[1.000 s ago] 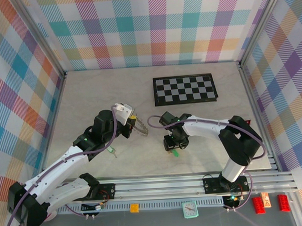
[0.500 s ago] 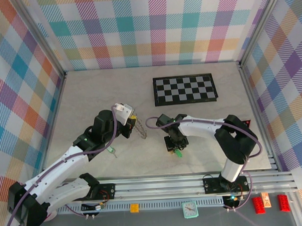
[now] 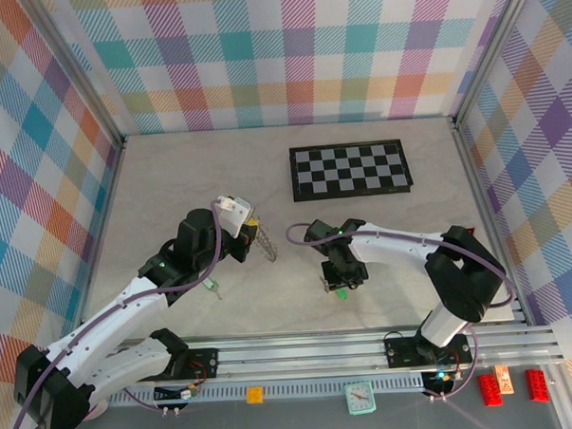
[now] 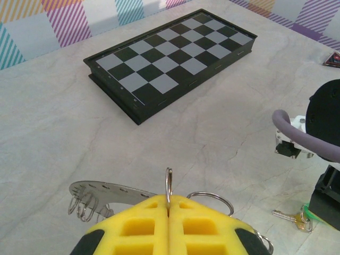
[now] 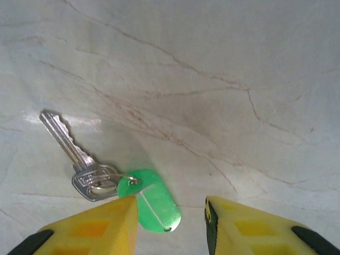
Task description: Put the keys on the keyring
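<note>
- The left end effector (image 4: 169, 206) is holding its yellow fingers (image 4: 133, 229) pressed tightly together, clamping a thin wire loop of the keyring (image 4: 168, 183). The loop is standing upright out of the seam between them.
- The rest of the keyring is sitting just ahead of those fingertips. A flat grey perforated plate (image 4: 106, 189) is jutting out to their left, and more wire loops (image 4: 211, 196) are curling out to their right.
- In the top view, the keyring is showing as a beaded strip right at the tip of the left end effector, on the side facing the other arm.
- The right end effector (image 5: 171, 210) is pointing down at the pale marbled worktop (image 3: 171, 181) with its two fingers standing apart.
- A green tag (image 5: 151, 199) is lying flat on the worktop in the gap between those fingers, close against the left-hand one in the wrist view. Whether it is touching that finger I cannot tell.
- A silver key (image 5: 74, 154) is lying just beyond the same finger, joined to the tag by a small split ring, with its blade pointing away from the end effector.
- A second key (image 3: 213, 287), also green-tagged, is lying behind the left end effector, beside that arm's forearm.
- A checkerboard (image 3: 350, 169) is lying flat well ahead of both end effectors.
</note>
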Controlling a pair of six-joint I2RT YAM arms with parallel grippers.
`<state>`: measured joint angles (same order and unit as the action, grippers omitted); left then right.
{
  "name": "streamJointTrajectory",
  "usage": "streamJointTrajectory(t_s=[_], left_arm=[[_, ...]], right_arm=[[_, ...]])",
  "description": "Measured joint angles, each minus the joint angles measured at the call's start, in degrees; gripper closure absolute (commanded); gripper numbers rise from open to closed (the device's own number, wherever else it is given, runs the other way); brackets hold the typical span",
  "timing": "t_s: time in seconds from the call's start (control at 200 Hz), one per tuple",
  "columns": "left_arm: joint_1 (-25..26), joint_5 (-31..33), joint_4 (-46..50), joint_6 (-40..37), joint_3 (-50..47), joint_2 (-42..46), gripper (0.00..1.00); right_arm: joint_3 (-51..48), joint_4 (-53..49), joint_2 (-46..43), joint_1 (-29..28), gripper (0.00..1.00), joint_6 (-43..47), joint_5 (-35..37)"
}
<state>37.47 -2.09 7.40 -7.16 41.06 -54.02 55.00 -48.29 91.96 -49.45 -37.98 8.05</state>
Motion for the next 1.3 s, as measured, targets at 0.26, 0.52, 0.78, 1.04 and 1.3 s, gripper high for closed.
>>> streamJointTrajectory(t_s=[0.26,0.52,0.78,1.04,1.3], left_arm=[[0.0,0.0,0.0,0.0,0.0,0.0,1.00],[0.0,0.0,0.0,0.0,-0.2,0.1,1.00],[0.0,0.0,0.0,0.0,-0.4,0.1,1.00],[0.0,0.0,0.0,0.0,-0.4,0.1,1.00],[0.0,0.0,0.0,0.0,-0.4,0.1,1.00]], right_arm=[[-1.2,5.2,-4.3,0.4,0.57,4.6,-5.4],[0.4,5.0,-1.6,0.1,0.57,-1.8,-3.7],[1.3,3.6,2.2,-2.1,0.59,-11.2,1.0],[1.4,3.6,3.2,-2.4,0.54,-12.6,1.0],[1.7,3.4,4.5,-2.4,0.58,-12.9,2.0]])
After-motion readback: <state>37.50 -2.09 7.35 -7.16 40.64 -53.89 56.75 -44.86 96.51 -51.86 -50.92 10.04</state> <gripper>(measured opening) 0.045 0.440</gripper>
